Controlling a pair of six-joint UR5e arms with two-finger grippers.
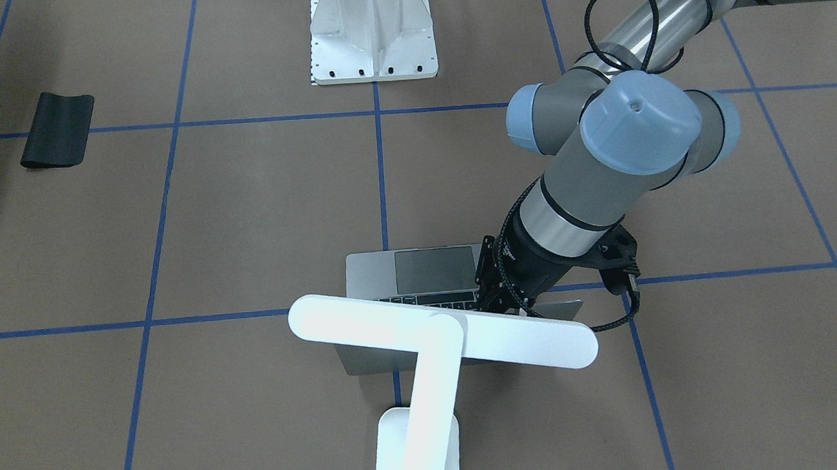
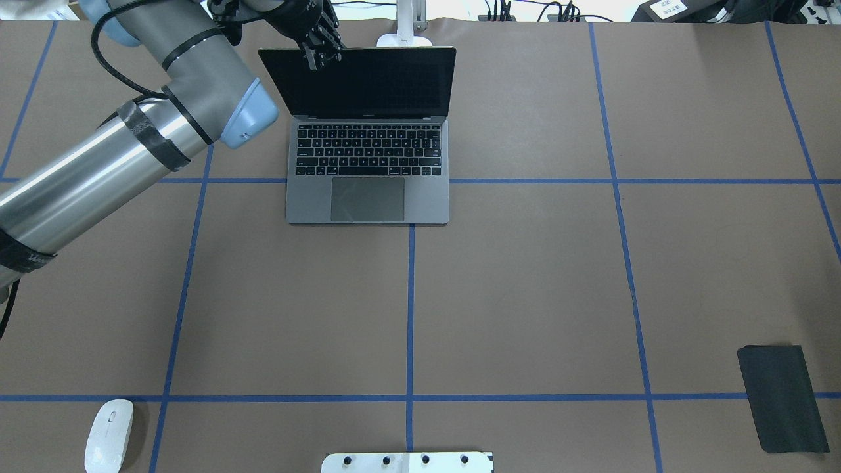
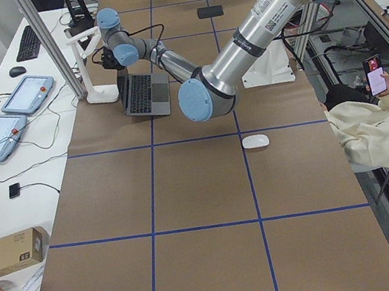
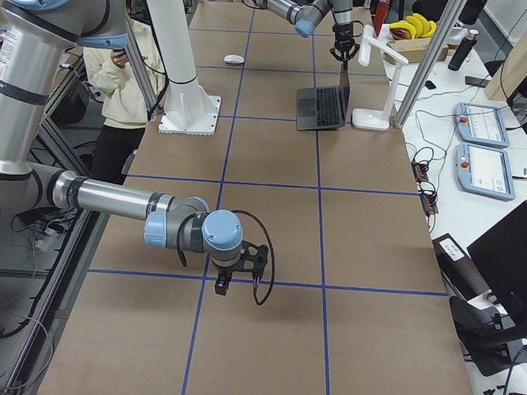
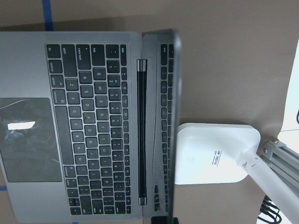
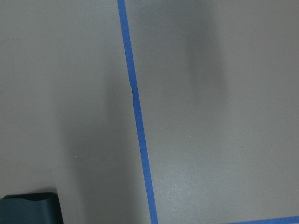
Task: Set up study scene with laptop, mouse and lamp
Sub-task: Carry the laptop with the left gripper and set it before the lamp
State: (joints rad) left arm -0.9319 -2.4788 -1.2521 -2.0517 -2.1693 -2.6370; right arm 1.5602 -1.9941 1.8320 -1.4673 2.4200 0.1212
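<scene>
The space-grey laptop (image 2: pixel 368 203) stands open at the far middle of the table, with its screen nearly upright; it also shows in the left wrist view (image 5: pixel 93 126). My left gripper (image 2: pixel 322 54) is at the top left edge of the lid and looks shut on it; one black fingertip (image 5: pixel 163 219) straddles that edge. The white lamp (image 1: pixel 438 331) stands just behind the laptop, with its base (image 5: pixel 215 154) next to the lid. The white mouse (image 2: pixel 108 433) lies at the near left. My right gripper (image 4: pixel 239 278) hangs low over bare table far from these; it is open.
A black mat (image 2: pixel 782 397) lies at the near right, and its corner shows in the right wrist view (image 6: pixel 30 210). The white ribbed pedestal (image 1: pixel 372 33) stands at the near middle edge. Blue tape lines cross the brown table. A seated person (image 3: pixel 380 128) is beside the table.
</scene>
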